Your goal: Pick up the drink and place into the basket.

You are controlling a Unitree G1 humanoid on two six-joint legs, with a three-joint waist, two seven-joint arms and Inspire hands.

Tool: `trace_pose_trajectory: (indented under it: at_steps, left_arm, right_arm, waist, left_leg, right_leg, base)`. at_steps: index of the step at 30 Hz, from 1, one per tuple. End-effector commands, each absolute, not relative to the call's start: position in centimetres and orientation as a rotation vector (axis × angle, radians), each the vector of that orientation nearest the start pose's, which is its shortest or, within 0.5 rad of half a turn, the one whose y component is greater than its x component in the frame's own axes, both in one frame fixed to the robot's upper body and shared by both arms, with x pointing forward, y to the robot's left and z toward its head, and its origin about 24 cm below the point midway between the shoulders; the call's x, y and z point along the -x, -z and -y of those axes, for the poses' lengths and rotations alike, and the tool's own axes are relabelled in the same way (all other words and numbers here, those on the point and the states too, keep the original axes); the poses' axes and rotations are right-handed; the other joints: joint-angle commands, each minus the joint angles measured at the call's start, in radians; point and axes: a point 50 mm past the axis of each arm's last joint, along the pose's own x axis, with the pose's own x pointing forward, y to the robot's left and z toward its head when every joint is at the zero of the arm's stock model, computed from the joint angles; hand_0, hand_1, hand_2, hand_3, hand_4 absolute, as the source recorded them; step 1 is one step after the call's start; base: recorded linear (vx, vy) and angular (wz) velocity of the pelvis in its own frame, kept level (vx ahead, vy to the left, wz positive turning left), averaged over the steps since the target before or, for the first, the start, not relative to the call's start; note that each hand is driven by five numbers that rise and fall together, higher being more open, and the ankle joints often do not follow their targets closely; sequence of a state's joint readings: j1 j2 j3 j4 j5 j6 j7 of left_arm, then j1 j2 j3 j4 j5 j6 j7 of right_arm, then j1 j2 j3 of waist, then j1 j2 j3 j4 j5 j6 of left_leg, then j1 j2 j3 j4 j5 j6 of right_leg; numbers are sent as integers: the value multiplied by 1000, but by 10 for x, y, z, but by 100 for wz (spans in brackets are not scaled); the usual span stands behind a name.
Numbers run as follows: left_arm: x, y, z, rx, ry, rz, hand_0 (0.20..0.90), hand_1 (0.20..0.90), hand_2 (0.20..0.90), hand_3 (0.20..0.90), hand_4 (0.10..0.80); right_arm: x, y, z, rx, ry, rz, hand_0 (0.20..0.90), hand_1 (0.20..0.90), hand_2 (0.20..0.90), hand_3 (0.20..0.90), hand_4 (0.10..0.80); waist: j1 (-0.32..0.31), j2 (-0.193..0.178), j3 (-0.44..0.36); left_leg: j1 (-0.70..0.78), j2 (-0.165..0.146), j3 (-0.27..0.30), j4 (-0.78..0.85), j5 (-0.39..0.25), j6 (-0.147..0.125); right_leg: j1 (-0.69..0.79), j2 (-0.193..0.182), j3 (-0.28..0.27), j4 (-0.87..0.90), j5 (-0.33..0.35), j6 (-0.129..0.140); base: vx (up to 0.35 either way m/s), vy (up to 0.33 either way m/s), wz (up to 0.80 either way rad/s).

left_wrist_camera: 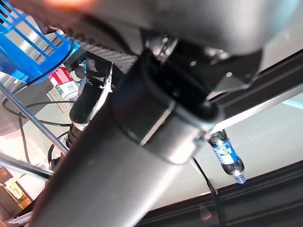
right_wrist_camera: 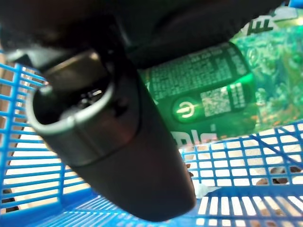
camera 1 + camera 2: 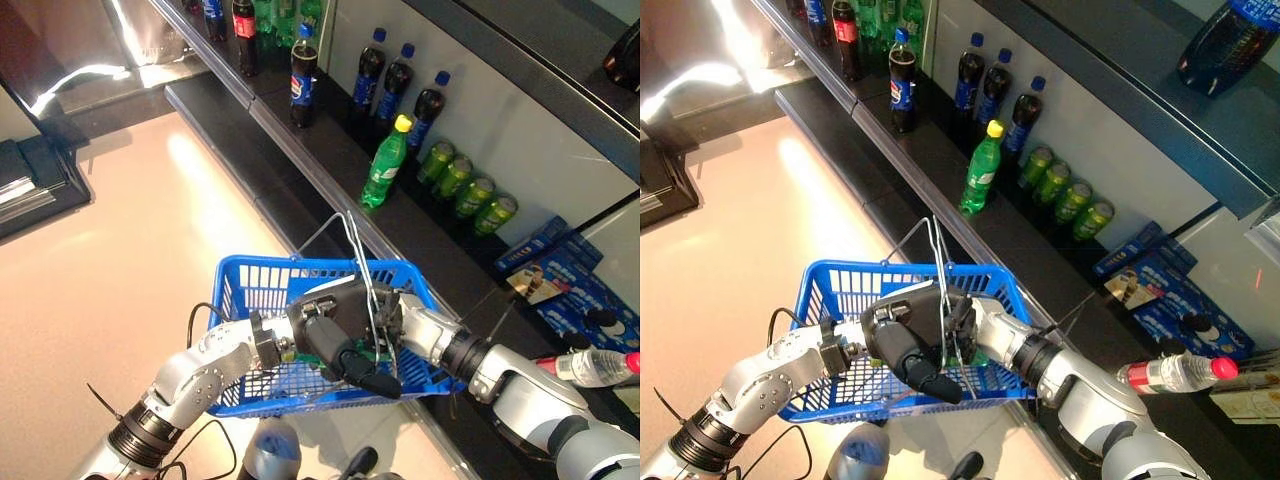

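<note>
A blue plastic basket (image 3: 250, 268) with wire handles (image 3: 352, 235) hangs in front of me over the floor. My left hand (image 3: 322, 338) comes in from the lower left and is curled at the handles where they meet over the basket's middle. My right hand (image 3: 397, 316) reaches in from the right, down inside the basket. In the right wrist view its thumb (image 2: 118, 156) lies across a green drink bottle (image 2: 213, 90), which it holds just above the blue mesh floor (image 2: 236, 161). The bottle is mostly hidden by both hands in the eye views.
A low dark shelf runs along the right. On it stand a green bottle with a yellow cap (image 3: 384, 162), cola bottles (image 3: 303, 72), dark bottles with blue caps (image 3: 398, 85), a row of green cans (image 3: 468, 186) and blue boxes (image 3: 560, 272). A red-capped bottle (image 3: 596, 366) lies at far right.
</note>
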State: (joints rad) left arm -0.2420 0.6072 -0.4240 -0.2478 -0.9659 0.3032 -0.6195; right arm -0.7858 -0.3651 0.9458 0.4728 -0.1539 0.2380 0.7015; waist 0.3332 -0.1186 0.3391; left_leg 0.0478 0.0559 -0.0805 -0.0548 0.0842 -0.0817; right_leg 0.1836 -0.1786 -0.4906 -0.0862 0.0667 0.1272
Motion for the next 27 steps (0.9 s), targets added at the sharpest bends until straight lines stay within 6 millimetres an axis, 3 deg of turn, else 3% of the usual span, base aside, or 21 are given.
trace_pose_trajectory:
  at_steps: [1, 18, 27]
  left_arm:
    - [-193, -196, -52, 519, 1710, 447, 300, 300, 300, 200, 100]
    - [-194, -198, -56, 521, 1672, 459, 300, 300, 300, 200, 100]
    - [-202, -198, -64, 527, 1581, 481, 300, 300, 300, 200, 100]
  right_arm:
    - [-307, -37, 36, 1153, -1310, -393, 900, 900, 900, 900, 800]
    - [-311, -39, 38, 1140, -1274, -386, 900, 900, 900, 900, 800]
    - [-316, -52, 43, 1109, -1209, -344, 900, 900, 900, 900, 800]
  waist:
    - [14, 1, -289]
    - [10, 1, -285]
    - [-3, -1, -283]
  left_leg:
    - [-13, -8, 30, -32, -11, -6]
    - [-11, -7, 38, -32, -11, -4]
    - [-9, -8, 43, -32, -12, -4]
  right_leg:
    - [62, 8, -23, 8, -53, 12]
    - [59, 10, -17, 7, -51, 10]
    - [54, 10, -4, 4, -43, 12]
  base:
    - [0, 0, 0]
    - [0, 0, 0]
    - [1, 3, 0]
